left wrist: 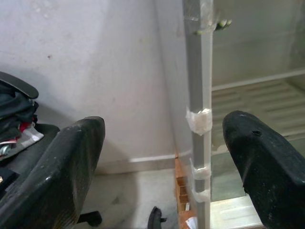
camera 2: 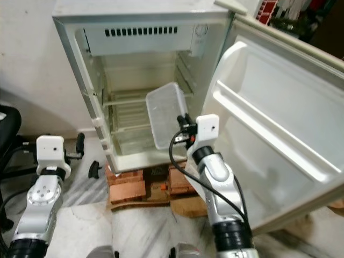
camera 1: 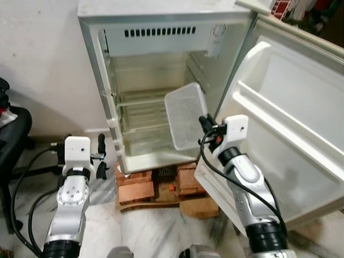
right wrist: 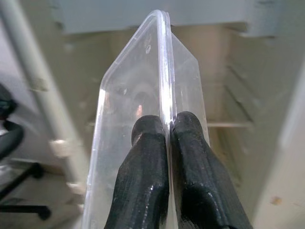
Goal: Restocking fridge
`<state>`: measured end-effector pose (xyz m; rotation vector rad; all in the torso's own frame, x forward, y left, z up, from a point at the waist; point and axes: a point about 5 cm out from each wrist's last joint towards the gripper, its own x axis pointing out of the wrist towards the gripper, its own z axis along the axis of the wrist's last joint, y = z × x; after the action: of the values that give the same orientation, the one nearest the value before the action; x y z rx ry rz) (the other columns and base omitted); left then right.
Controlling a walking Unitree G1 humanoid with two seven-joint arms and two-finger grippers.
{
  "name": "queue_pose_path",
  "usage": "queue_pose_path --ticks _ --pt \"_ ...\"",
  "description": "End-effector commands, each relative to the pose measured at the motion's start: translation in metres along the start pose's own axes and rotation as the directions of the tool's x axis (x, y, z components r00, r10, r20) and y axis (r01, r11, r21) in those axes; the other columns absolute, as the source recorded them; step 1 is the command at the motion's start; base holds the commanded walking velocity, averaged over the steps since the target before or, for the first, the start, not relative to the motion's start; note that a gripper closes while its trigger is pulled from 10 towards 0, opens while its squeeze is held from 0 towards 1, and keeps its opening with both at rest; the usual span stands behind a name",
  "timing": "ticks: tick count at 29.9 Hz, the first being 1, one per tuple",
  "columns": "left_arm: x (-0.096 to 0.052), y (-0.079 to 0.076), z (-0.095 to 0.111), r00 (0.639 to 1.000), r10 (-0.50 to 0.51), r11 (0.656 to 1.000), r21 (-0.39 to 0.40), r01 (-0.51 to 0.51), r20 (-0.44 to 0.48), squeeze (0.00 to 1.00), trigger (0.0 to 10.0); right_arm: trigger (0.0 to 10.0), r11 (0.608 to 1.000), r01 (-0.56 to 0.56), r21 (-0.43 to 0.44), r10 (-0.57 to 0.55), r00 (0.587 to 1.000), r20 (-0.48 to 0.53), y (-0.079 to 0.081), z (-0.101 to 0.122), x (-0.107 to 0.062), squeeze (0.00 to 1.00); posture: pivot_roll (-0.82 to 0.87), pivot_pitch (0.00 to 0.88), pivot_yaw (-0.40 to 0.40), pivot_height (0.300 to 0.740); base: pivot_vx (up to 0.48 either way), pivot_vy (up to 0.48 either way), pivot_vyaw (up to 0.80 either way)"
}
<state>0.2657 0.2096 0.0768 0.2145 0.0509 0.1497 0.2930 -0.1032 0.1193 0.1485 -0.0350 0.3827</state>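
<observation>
The right hand (camera 1: 206, 124) is raised in front of the small white fridge (camera 1: 161, 21), whose door (camera 1: 290, 129) stands swung wide to the robot's right, and its two black fingers (right wrist: 143, 143) are pressed tight together on the rim of a clear rectangular plastic container (camera 1: 185, 115). The container is held on edge, tilted, just at the fridge's open front, level with the pale wire shelves (camera 1: 142, 99) inside. The left hand (camera 1: 100, 156) hangs low, well apart from the container, near the fridge's lower left corner; its fingers (left wrist: 71, 162) are spread wide and grip nothing, and between them the left wrist view shows the fridge's grey front edge with bits of tape on it. The fridge stands on reddish bricks (camera 1: 137, 188) over a marble floor (camera 1: 156, 231). A black office chair (camera 1: 11, 140) sits by the white wall at far left.
</observation>
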Motion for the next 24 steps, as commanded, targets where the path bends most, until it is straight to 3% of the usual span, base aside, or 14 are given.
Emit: queue_pose_path --ticks 1,8,12,14,17,20,21,24 --pt "-0.002 -0.003 0.004 1.000 -0.007 1.000 -0.007 0.007 0.006 0.00 10.0 10.0 1.000 -0.013 -0.015 0.013 1.000 0.026 -0.001 0.007 0.002 0.00 0.05 0.008 -0.055 0.740 0.000 0.000 0.00" --pt "-0.009 0.000 -0.001 1.000 0.003 1.000 -0.015 -0.003 0.000 0.00 10.0 10.0 1.000 0.022 0.006 -0.022 1.000 0.001 -0.011 -0.001 -0.003 0.00 0.05 0.013 -0.055 0.740 0.000 0.000 0.00" --pt "-0.020 -0.001 0.008 0.998 -0.034 0.989 -0.139 0.041 0.056 0.00 10.0 10.0 0.999 0.037 0.023 -0.037 0.999 -0.006 -0.016 -0.005 -0.007 0.00 0.08 0.014 -0.054 0.740 0.000 0.000 0.00" --pt "-0.022 -0.001 0.009 0.998 -0.035 0.985 -0.165 0.044 0.059 0.00 10.0 10.0 0.998 0.043 0.034 -0.043 0.999 -0.003 -0.017 -0.005 -0.007 0.00 0.08 0.014 -0.054 0.740 0.000 0.000 0.00" --pt "-0.025 0.003 0.010 0.999 0.010 0.966 -0.257 0.001 0.041 0.00 10.0 10.0 0.991 0.110 0.073 -0.108 0.994 -0.027 -0.025 -0.012 -0.018 0.00 0.08 0.000 -0.056 0.740 0.000 0.000 0.00" --pt "-0.028 -0.002 0.010 0.999 -0.026 0.965 -0.260 0.038 0.047 0.00 10.0 10.0 0.982 0.153 0.112 -0.147 0.988 -0.056 -0.030 -0.018 -0.028 0.00 0.08 0.000 -0.058 0.740 0.000 0.000 0.00" --pt "-0.031 -0.011 0.010 0.996 -0.075 0.968 -0.235 0.085 0.050 0.00 10.0 10.0 0.979 0.165 0.118 -0.157 0.985 -0.077 -0.032 -0.023 -0.036 0.00 0.07 0.000 -0.053 0.740 0.000 0.000 0.00" --pt "-0.032 -0.017 0.009 0.992 -0.114 0.970 -0.211 0.122 0.054 0.00 10.0 10.0 0.979 0.167 0.117 -0.157 0.983 -0.089 -0.033 -0.026 -0.038 0.00 0.07 0.000 -0.050 0.740 0.000 0.000 0.00"
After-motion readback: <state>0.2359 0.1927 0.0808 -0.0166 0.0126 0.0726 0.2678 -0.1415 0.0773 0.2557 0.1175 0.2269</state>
